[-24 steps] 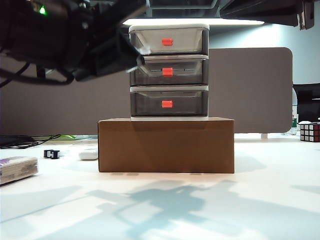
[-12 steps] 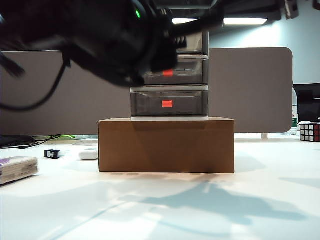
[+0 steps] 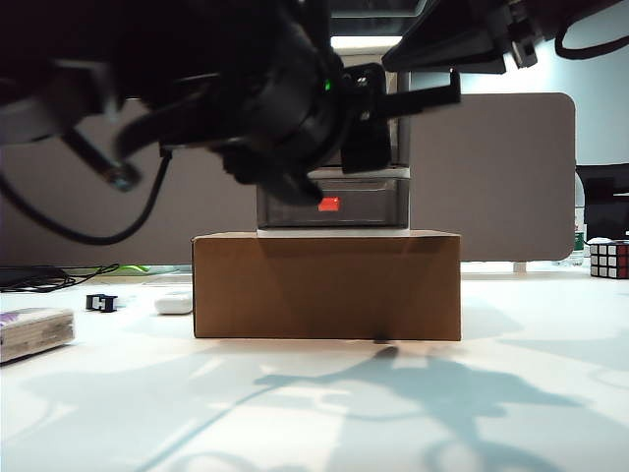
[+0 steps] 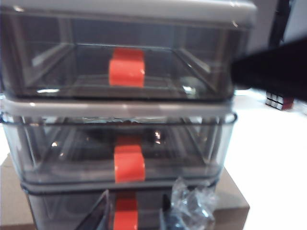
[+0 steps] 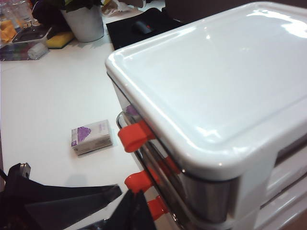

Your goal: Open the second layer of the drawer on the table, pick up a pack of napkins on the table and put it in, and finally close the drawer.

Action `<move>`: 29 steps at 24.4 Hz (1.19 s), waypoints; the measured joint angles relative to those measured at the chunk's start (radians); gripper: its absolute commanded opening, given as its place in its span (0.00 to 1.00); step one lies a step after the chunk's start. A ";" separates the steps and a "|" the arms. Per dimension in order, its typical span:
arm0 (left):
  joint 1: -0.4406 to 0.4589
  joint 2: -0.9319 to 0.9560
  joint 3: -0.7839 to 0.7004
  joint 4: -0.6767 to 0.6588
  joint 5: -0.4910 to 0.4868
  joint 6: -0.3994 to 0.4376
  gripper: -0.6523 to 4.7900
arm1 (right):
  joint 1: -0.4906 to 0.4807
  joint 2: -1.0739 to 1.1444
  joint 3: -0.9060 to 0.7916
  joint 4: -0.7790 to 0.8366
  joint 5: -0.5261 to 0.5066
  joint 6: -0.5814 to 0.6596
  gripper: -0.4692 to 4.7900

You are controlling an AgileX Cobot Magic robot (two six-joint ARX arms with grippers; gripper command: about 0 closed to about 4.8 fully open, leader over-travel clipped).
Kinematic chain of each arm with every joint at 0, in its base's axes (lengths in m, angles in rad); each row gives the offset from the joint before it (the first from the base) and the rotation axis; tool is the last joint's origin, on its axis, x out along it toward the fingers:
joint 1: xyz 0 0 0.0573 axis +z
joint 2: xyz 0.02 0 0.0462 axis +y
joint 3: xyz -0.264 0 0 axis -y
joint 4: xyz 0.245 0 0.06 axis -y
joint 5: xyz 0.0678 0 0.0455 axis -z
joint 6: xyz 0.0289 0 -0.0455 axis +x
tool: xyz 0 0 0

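Note:
The drawer [image 3: 393, 211] stands on a brown cardboard box [image 3: 327, 285]. My left arm covers its top two tiers in the exterior view. Seen from the left wrist, the second layer [image 4: 62, 148] looks slightly open, its red-orange tab [image 4: 129, 163] facing the camera. My left gripper [image 4: 132, 223] is open right in front of the cabinet, level with the middle tab, holding nothing. My right gripper [image 5: 134, 206] is shut and high, near the top of the cabinet. The pack of napkins [image 5: 91, 136] lies flat on the table [image 3: 550, 393], at the far left [image 3: 34, 332].
A small white rounded case [image 3: 174, 303] and a little black part [image 3: 101, 302] sit left of the box. A Rubik's cube [image 3: 609, 259] is at the far right. A grey partition [image 3: 511, 177] stands behind. Black cables [image 3: 39, 277] lie at the left rear.
My left arm has swung down and right across the cabinet front, now hiding the top and middle drawers. My right arm has come down into the upper right. The napkins have not moved.

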 measured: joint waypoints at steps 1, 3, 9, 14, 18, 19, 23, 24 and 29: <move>0.002 0.002 0.008 0.001 -0.015 0.006 0.36 | 0.000 0.004 0.000 0.006 -0.005 0.000 0.08; 0.004 0.003 0.017 0.004 -0.023 0.010 0.36 | 0.000 0.005 0.000 0.010 -0.008 0.000 0.08; 0.039 0.004 0.029 0.008 -0.012 0.017 0.36 | 0.000 0.010 0.000 0.040 -0.019 -0.003 0.08; 0.047 0.004 0.029 0.004 0.027 -0.002 0.36 | 0.000 0.010 0.000 0.041 -0.019 -0.019 0.08; 0.047 0.007 0.033 -0.001 0.033 -0.003 0.36 | 0.000 0.010 0.000 0.044 -0.019 -0.022 0.08; 0.047 0.009 0.033 -0.001 0.034 -0.003 0.36 | 0.000 0.010 0.000 0.048 -0.018 -0.022 0.08; 0.052 0.010 0.033 -0.004 0.034 -0.006 0.36 | 0.000 0.010 0.000 0.062 -0.018 -0.022 0.08; 0.055 0.010 0.033 -0.004 0.035 -0.006 0.36 | 0.000 0.010 0.000 0.062 -0.018 -0.022 0.08; 0.075 0.010 0.033 -0.004 0.084 -0.021 0.36 | 0.000 0.010 0.000 0.063 -0.018 -0.022 0.08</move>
